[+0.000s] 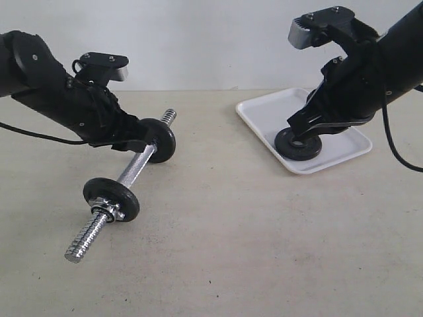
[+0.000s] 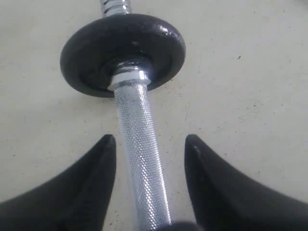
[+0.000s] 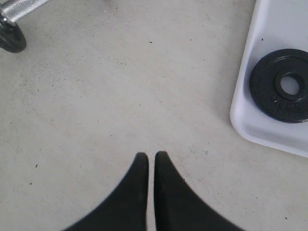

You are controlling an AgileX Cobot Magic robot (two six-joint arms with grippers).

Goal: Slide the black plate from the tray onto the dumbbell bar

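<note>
Right wrist view: right gripper closed and empty above the desk; just beyond it, the black plate lay flat in a corner of the tray. A sound pick-up would need opened jaws pinching the rim, leaving the centre hole free for the dumbbell bar, which the partly open left gripper straddled. Contact there was indiscernible; the tray's far side was cropped.
</note>
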